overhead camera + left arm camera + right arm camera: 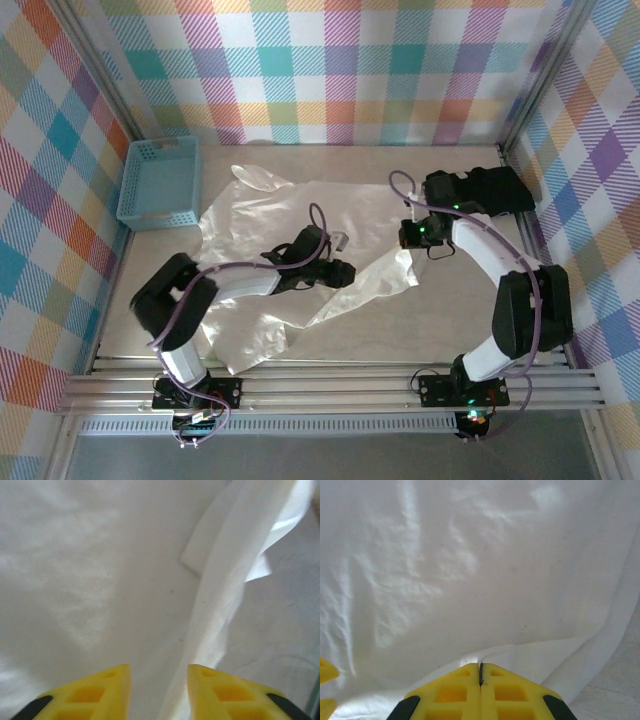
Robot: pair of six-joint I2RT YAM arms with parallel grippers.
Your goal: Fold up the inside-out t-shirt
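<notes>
Cloth of the white inside-out t-shirt [265,205] lies crumpled across the middle of the table [440,320], with the blue basket [160,215] at its ten o'clock. We see the left gripper [159,669] spread above the shirt's middle, with nothing in its gap. At the shirt's three o'clock edge the right gripper [481,665] is pressed together against a raised fold; whether cloth is caught we cannot tell.

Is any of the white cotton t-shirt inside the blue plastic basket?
No, the basket floor is bare; the t-shirt lies beside it.
</notes>
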